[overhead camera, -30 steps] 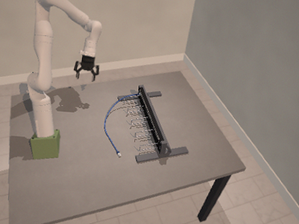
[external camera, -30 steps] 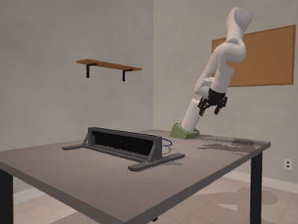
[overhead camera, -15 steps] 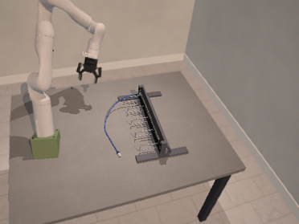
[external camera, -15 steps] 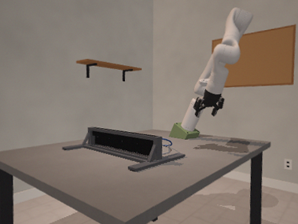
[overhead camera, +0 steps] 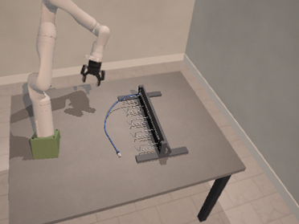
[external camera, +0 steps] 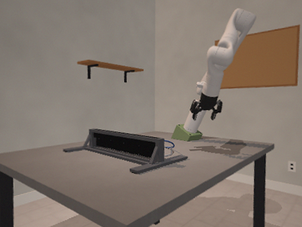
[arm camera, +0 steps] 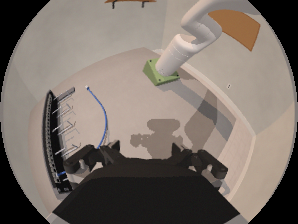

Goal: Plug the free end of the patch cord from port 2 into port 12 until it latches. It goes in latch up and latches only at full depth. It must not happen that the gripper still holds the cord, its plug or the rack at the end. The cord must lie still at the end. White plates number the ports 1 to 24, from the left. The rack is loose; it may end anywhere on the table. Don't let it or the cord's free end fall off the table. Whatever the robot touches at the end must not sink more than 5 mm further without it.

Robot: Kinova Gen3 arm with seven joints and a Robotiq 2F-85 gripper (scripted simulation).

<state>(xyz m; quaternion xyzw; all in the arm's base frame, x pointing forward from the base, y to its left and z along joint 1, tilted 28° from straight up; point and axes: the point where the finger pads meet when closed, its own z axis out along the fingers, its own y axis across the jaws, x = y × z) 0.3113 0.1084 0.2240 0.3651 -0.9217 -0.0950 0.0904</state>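
Your gripper (overhead camera: 92,82) (external camera: 204,117) (arm camera: 145,147) was spread wide, nothing between its fingers, hanging in the air above the tabletop (overhead camera: 86,187) (external camera: 91,185) (arm camera: 130,100).

From the top view: the rack (overhead camera: 152,118) (external camera: 125,136) (arm camera: 48,132) stood on the tabletop, below the gripper and off to its right in the picture. It was a long dark bar, upright on two flat feet. The near foot (overhead camera: 162,155) lay farther from the gripper than the other foot (overhead camera: 156,95). Wire loops (overhead camera: 137,123) (arm camera: 62,126) stuck out along the side facing the arm's base.

Patch cord (overhead camera: 105,122) (external camera: 169,143) (arm camera: 106,117): blue, one end at the rack, at the end of the bar nearer the gripper. From there you had it bowing out over the tabletop in one wide curve, toward the arm's side. Its free plug (overhead camera: 119,154) (arm camera: 87,88), pale and small, lay on the tabletop well apart from the gripper, between the green base (overhead camera: 45,147) (external camera: 186,133) (arm camera: 159,75) and the rack's near foot. The free plug sat in no port. Port numbers were too small to read.

In the wrist view, you had the rack at the left edge, the cord's curve running up from beside the left-hand finger in the picture, and the green base beyond the gripper.
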